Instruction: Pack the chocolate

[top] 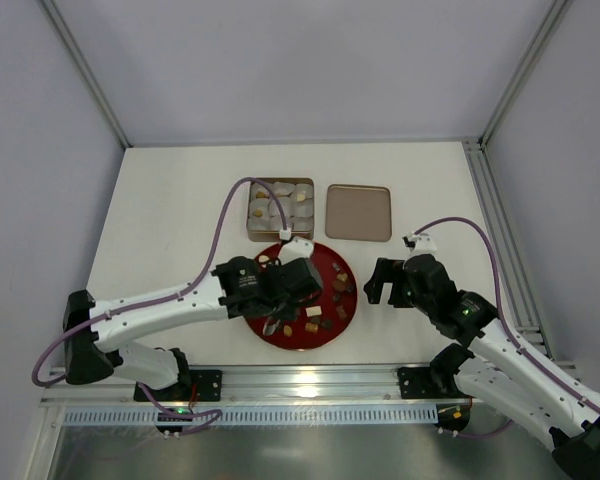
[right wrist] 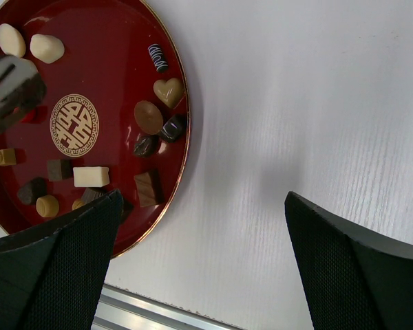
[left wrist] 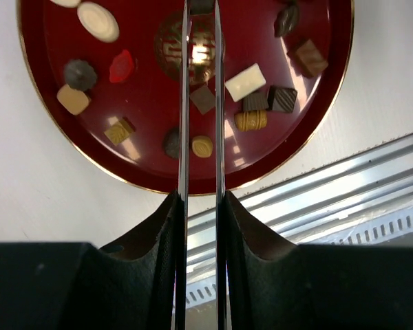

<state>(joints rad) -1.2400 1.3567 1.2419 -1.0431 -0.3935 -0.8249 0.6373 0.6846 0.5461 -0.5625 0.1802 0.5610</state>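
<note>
The chocolate (top: 340,283) lies as several small brown, tan and white candies on a round red plate (top: 302,347). My left gripper (top: 288,296) is over the plate and shut on metal tongs (left wrist: 184,103). The two thin tong blades run out over the candies (left wrist: 245,81). A small dark shape sits between the blade tips at the top edge of the left wrist view, and I cannot tell what it is. My right gripper (top: 380,283) is open and empty over bare table, just right of the plate (right wrist: 110,82).
A gold tin (top: 308,182) with white paper cups, some holding candies, stands behind the plate. Its flat lid (top: 358,212) lies to its right. A metal rail (top: 310,378) runs along the table's near edge.
</note>
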